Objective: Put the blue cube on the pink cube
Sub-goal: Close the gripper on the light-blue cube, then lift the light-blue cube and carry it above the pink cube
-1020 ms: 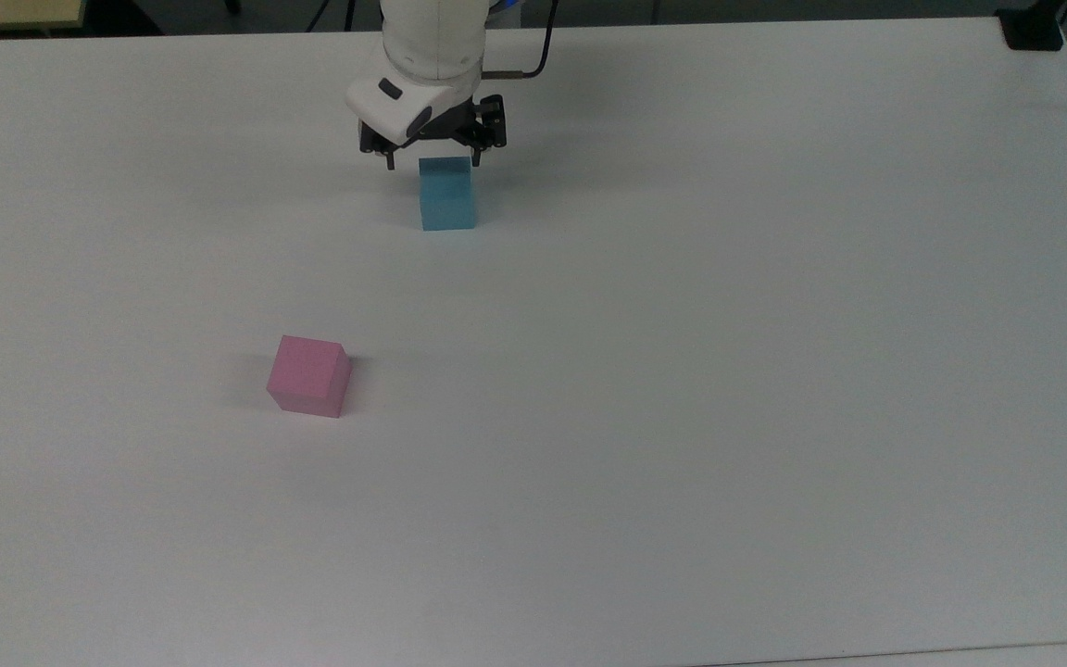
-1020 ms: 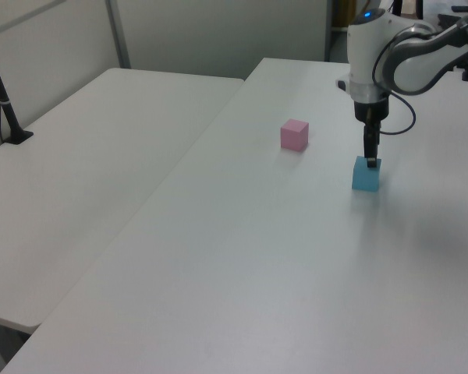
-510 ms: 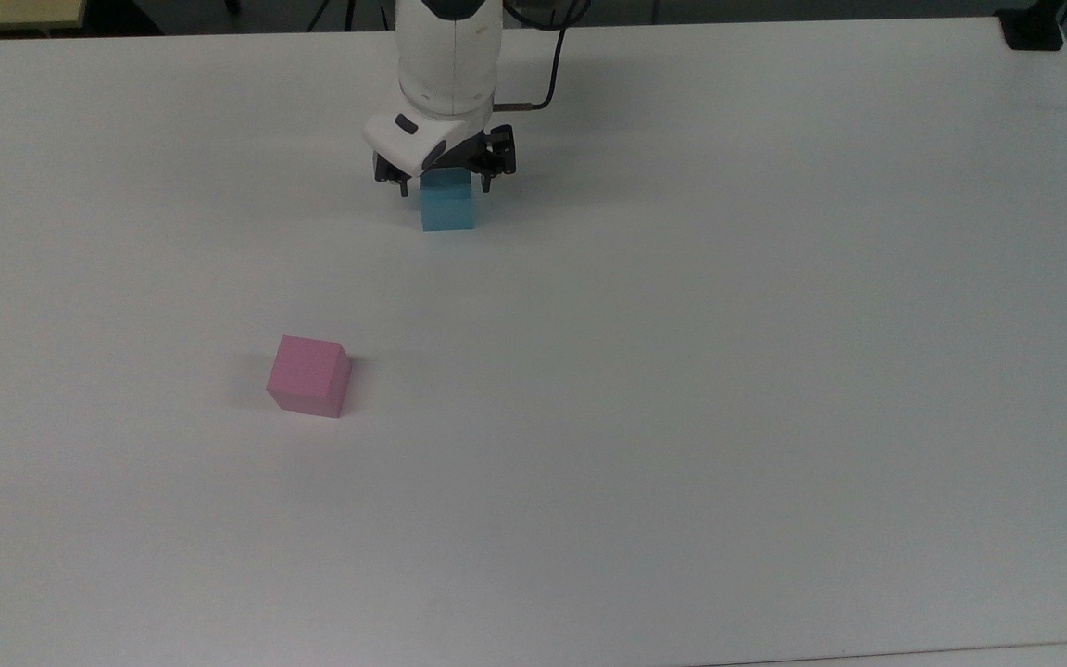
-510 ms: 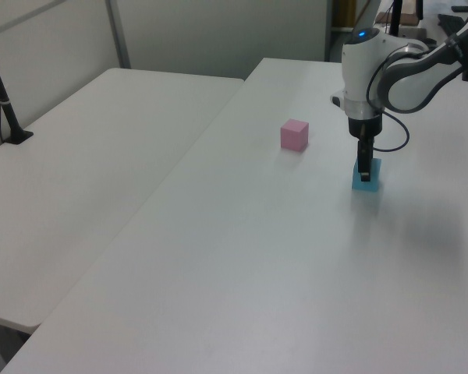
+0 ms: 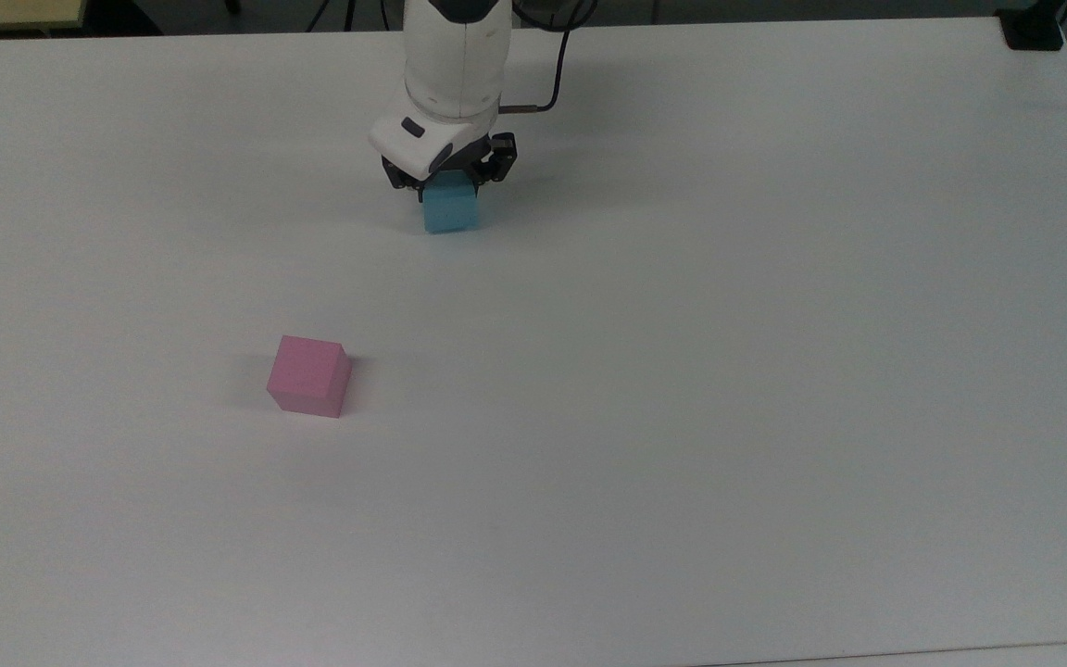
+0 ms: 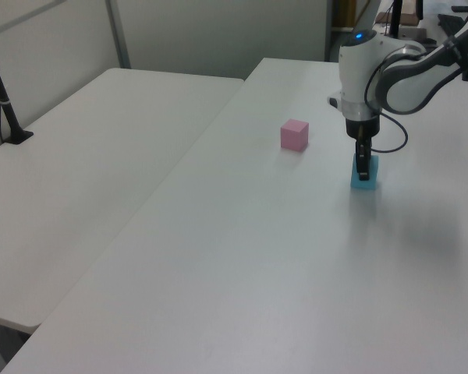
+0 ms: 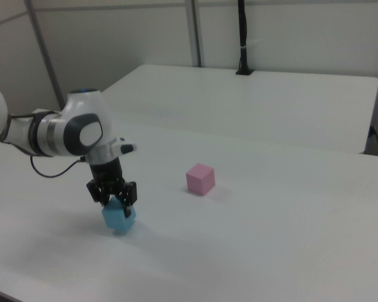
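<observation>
In the top view, the white surface (image 5: 682, 417) spreads from the near edge, and the pink cube (image 5: 308, 375) comes first, sitting flat on it on the top view's left of centre. Toward one o'clock from the pink cube, well apart from it, the blue cube (image 5: 450, 207) is held in the end effector, just lifting off the surface. The end effector (image 5: 448, 182) stands low over the blue cube, its black fingers reaching down on both sides of the cube's upper part, under the white arm (image 5: 455, 56) that comes in from twelve o'clock.

In the left view, the blue cube (image 6: 365, 174) lies toward four o'clock from the pink cube (image 6: 294, 135), and the end effector (image 6: 363, 170) points straight down onto the blue cube's top. A second white surface (image 6: 86, 156) adjoins at nine o'clock.

In the right view, the blue cube (image 7: 119, 217) is nearest, with the end effector (image 7: 113, 197) straddling its top, fingers (image 7: 130, 194) down along its sides and pressing the cube's faces. The pink cube (image 7: 200, 178) sits toward two o'clock of the blue one, alone on the surface. Beyond, a black post (image 7: 242, 38) rises from the far surface at twelve o'clock.
</observation>
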You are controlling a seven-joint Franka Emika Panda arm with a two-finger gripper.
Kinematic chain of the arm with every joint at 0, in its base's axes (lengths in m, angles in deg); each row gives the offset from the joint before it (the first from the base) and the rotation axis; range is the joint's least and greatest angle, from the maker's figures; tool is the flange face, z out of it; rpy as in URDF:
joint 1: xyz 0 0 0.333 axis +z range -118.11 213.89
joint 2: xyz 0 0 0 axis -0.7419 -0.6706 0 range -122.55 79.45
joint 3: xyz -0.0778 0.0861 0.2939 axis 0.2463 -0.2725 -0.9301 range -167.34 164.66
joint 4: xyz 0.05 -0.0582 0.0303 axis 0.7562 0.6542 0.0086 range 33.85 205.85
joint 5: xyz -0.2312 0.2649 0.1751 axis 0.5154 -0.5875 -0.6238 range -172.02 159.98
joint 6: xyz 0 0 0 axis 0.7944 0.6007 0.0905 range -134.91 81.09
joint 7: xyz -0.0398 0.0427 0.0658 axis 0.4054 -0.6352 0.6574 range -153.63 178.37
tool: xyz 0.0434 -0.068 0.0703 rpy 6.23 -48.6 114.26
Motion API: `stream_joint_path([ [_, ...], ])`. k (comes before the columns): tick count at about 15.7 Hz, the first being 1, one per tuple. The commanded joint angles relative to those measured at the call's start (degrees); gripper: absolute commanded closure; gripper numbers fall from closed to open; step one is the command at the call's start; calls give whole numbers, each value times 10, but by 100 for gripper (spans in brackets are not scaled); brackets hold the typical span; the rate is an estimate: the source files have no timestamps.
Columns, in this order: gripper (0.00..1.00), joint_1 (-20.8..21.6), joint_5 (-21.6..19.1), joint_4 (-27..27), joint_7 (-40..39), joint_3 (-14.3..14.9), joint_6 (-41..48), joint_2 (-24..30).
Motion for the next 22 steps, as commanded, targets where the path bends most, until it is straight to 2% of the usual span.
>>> stream_joint_path([
  [1,93,-2,-24,-93,-38,24,99,13],
  [3,93,-3,-63,-167,-60,47,143,-4],
  [7,93,-19,-87,-338,-62,68,214,-90],
  [13,93,-58,-87,-491,-61,75,209,-221],
  [15,93,-63,-87,-511,-63,75,207,-246],
  [22,92,-63,-86,-510,-53,76,128,-271],
])
